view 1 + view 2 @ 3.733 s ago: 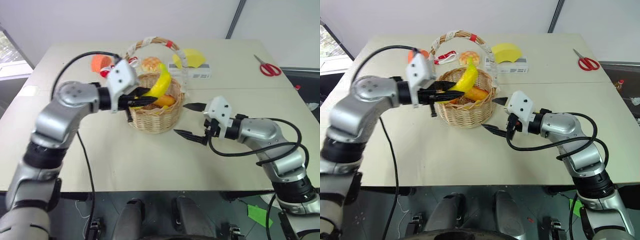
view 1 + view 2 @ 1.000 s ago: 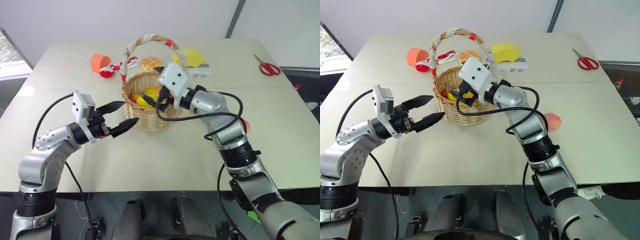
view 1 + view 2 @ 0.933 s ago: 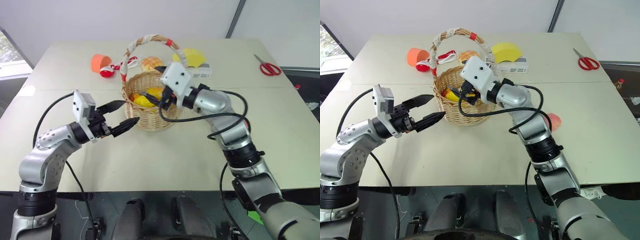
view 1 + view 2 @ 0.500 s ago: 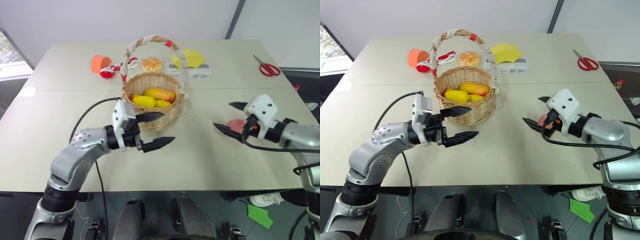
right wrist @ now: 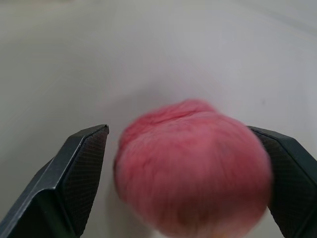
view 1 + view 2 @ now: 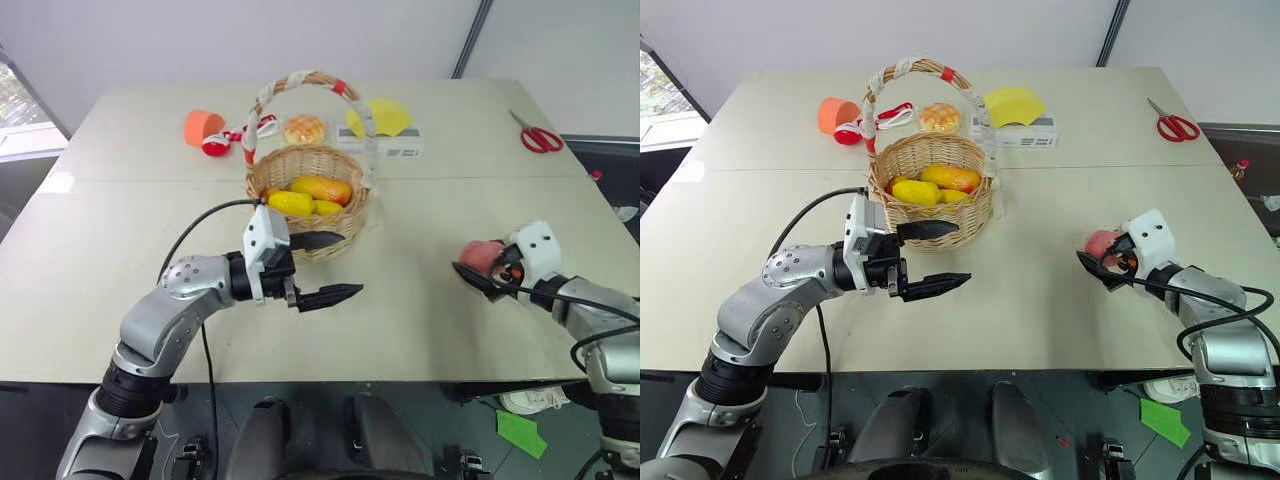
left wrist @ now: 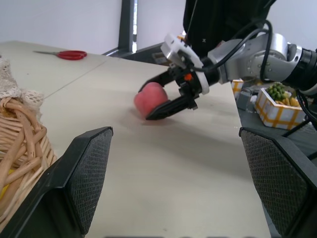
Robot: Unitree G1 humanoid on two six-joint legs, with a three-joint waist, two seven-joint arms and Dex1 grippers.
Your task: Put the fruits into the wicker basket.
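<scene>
The wicker basket (image 6: 306, 228) stands mid-table with a yellow banana (image 6: 290, 203) and an orange-yellow mango (image 6: 322, 187) inside. A pink peach (image 5: 193, 171) lies on the table to the right. My right gripper (image 6: 1098, 251) is open and low, its two fingers (image 5: 74, 183) straddling the peach, with a gap showing on one side. In front of the basket my left gripper (image 6: 352, 264) is open and empty, pointing right toward the peach (image 7: 151, 96).
Behind the basket lie an orange cup (image 6: 203, 127), a red-and-white item (image 6: 216, 143), a crosshatched bun (image 6: 304, 129) and a yellow wedge (image 6: 385, 115) on a white box (image 6: 392, 149). Red scissors (image 6: 540, 135) lie far right. The table's right edge is just beyond the peach.
My right gripper left the basket, swung right and down, and now straddles the peach. My left gripper shifted right, to the front of the basket, and opened.
</scene>
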